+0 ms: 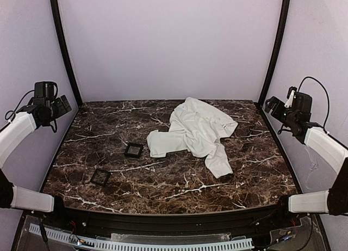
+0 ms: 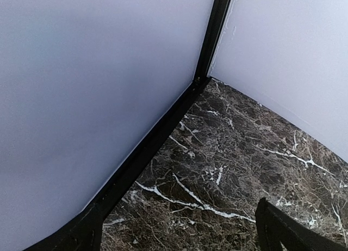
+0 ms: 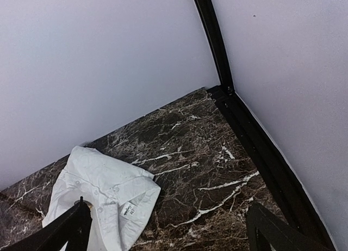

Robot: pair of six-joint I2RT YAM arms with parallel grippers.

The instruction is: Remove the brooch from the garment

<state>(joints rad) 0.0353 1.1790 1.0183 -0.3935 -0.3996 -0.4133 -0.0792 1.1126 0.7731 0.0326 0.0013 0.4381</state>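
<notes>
Toward the back of the table (image 1: 163, 180), crumpled white shirt (image 1: 196, 132); brooch not discernible in any view, likely buried in folds. Left gripper (image 2: 176, 221) and right gripper (image 3: 168, 221) spread wide, empty, well apart from the cloth. Risk of blind pinching, dragging fabric; collar label (image 3: 129, 209) resolved only from right wrist.

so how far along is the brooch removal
Nothing looks done. The shirt lies crumpled on the table, with no gripper touching it; the brooch cannot be made out on it. Nothing is in hand: the left gripper and right gripper are open, raised at the sides. Finding, gripping and unpinning the brooch all remain.
</notes>
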